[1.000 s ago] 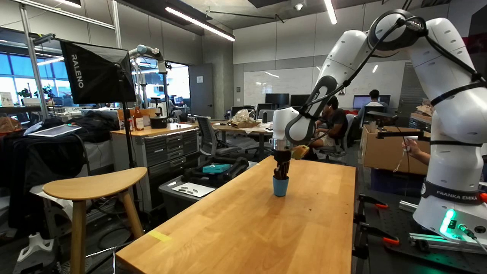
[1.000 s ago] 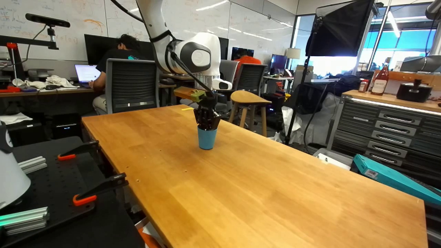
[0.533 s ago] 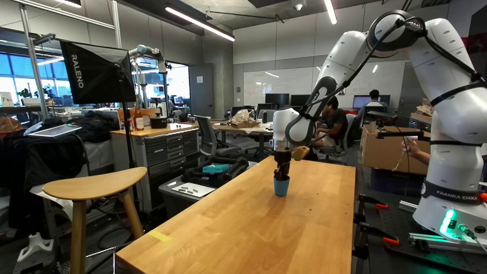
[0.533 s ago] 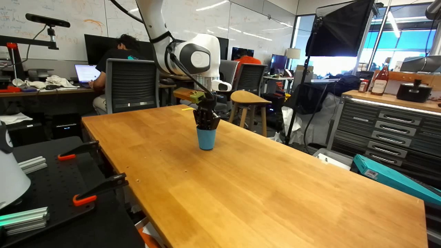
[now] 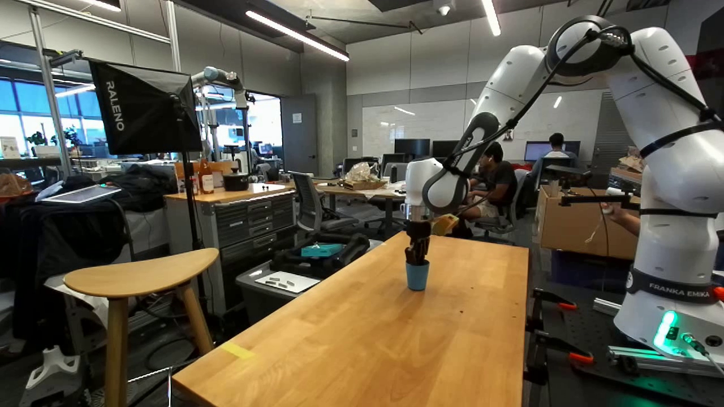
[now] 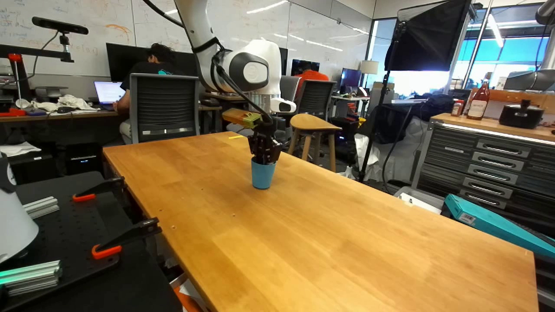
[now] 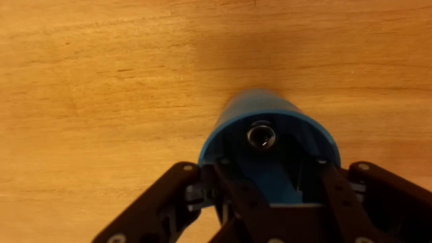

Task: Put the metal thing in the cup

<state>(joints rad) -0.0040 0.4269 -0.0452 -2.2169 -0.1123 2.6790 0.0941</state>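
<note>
Room: busy lab, whiteboard (image 6: 251,26) and grey chair (image 6: 164,104) behind, black softbox (image 5: 144,107) off beyond the table.
Table (image 6: 325,242): long, light wood, yellow tape (image 5: 237,350) near one end.
Cup (image 6: 262,177): small, blue, mouth up, base looks down on the wood. Slight lean possible, not sure.
Metal thing (image 7: 261,136): small, round, shiny, dark centre; inside the cup, below the rim, toward one wall. On the bottom or hanging above it: unclear.
Gripper (image 6: 265,158): pointing down, fingers (image 7: 339,194) reaching in past the rim. They stand apart, strip of blue inner wall between; tips lost in shadow. Can't say if they pinch the metal thing or are free of it.
Letting go: likely the step in hand. If gripped, lower a touch, then spread slowly and only a little; mouth looks narrow, wide fingers would push the walls and drag the cup.
Way out: straight up, no sideways drift; watch the cup doesn't ride along.
Wrist view: only place the metal thing and cup interior show.
Exterior views: cup wall hides metal and fingertips in both, but both give the cup's side-on stance and the arm (image 5: 520,79) above, which the wrist view lacks.
</note>
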